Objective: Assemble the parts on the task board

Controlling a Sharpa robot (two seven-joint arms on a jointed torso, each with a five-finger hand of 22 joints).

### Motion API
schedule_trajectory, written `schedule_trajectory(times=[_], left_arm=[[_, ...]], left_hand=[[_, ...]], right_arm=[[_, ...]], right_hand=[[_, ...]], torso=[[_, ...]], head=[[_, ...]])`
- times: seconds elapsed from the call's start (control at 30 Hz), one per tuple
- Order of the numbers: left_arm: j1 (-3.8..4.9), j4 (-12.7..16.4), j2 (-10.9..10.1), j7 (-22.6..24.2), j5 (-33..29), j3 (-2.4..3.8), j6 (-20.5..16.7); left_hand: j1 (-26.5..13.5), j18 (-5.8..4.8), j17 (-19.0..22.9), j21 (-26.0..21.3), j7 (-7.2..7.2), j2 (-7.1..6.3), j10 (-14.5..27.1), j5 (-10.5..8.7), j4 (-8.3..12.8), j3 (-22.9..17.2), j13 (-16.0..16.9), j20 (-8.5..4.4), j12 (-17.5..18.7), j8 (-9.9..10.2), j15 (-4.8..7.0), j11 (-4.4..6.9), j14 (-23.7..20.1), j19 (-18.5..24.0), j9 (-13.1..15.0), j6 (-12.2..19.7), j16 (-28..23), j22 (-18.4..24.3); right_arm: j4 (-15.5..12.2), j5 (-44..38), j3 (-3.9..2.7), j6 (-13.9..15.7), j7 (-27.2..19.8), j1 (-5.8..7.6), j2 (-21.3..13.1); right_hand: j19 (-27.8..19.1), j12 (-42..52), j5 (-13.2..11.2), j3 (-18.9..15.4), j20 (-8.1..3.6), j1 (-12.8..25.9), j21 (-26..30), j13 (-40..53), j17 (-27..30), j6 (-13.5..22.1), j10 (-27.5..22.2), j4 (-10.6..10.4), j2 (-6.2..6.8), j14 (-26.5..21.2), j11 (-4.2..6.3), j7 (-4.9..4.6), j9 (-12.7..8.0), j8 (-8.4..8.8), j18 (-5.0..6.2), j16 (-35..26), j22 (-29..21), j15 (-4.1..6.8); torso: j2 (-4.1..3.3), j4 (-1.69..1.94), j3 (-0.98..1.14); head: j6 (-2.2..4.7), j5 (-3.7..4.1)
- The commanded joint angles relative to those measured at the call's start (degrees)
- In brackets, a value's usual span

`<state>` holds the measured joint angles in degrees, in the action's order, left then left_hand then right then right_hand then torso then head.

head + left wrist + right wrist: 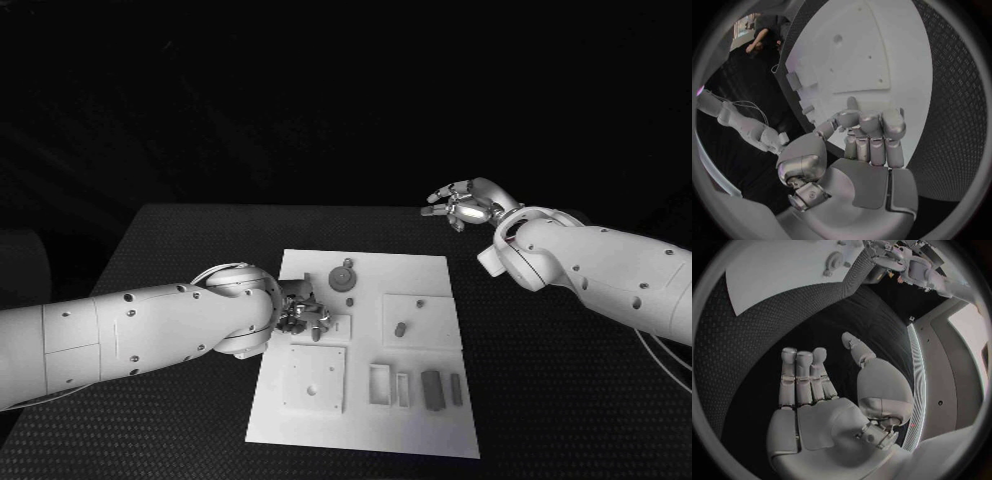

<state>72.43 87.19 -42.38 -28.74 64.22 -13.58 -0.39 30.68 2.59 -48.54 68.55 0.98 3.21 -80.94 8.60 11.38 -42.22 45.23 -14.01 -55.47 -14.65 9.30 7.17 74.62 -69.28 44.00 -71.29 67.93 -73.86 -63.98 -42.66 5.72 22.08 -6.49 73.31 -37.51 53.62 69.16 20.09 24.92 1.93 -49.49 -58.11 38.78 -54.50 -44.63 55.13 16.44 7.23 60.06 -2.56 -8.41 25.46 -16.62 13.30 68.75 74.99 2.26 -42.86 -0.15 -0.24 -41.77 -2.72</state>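
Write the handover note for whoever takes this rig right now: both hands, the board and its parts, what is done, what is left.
Left hand: over the task board's left edge, fingers curled in, nothing visibly held.
Right hand: off the board beyond its far right corner, above the black table, fingers spread, holding nothing.
Parts: round grey part near the far edge; small grey peg on the square plate mid-board; grey bars beside the empty near-right slots.
Done: cannot tell which parts are seated.
Left: the assembly itself; neither hand has a part.
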Motion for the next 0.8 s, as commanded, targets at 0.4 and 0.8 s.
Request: schedule_trajectory(times=[0.4,0.8], left_arm=[[-0.21,0.0,0.1,0.3,-0.3,-0.16,1.3],[-0.22,-0.3,0.1,0.7,-0.4,-0.15,0.0]], left_hand=[[-0.6,6.29,-0.1,0.4,-0.37,0.09,0.3,1.3,0.4,3.4,-0.3,-0.08,-0.4,-0.5,0.01,-0.19,0.1,0.6,-0.2,-0.9,0.2,0.2],[1.7,6.18,-0.1,0.6,-0.47,6.55,0.5,9.63,2.2,3.3,-0.9,0.21,-0.6,-0.8,-0.09,-0.28,0.0,0.9,-0.5,-0.7,0.1,0.2]], right_arm=[[-0.1,0.2,-0.03,-0.7,-0.3,0.0,0.0],[-0.1,0.2,-0.03,-0.7,-0.3,0.0,0.0]], right_hand=[[0.0,0.2,0.5,-0.2,0.1,0.6,0.2,-0.1,0.1,-2.1,-8.8,0.0,-0.19,-0.3,-1.28,-1.74,-0.1,-0.35,1.7,0.3,0.8,0.02],[0.0,0.2,0.5,-0.2,0.11,0.7,0.2,-0.1,0.1,-2.1,-8.8,0.0,-0.2,-0.4,-1.29,-1.75,-0.2,-0.36,1.7,0.3,0.8,0.01]], torso=[[0.01,0.03,-0.05],[0.02,0.03,-0.06]], head=[[0.08,0.05],[0.18,0.11]])
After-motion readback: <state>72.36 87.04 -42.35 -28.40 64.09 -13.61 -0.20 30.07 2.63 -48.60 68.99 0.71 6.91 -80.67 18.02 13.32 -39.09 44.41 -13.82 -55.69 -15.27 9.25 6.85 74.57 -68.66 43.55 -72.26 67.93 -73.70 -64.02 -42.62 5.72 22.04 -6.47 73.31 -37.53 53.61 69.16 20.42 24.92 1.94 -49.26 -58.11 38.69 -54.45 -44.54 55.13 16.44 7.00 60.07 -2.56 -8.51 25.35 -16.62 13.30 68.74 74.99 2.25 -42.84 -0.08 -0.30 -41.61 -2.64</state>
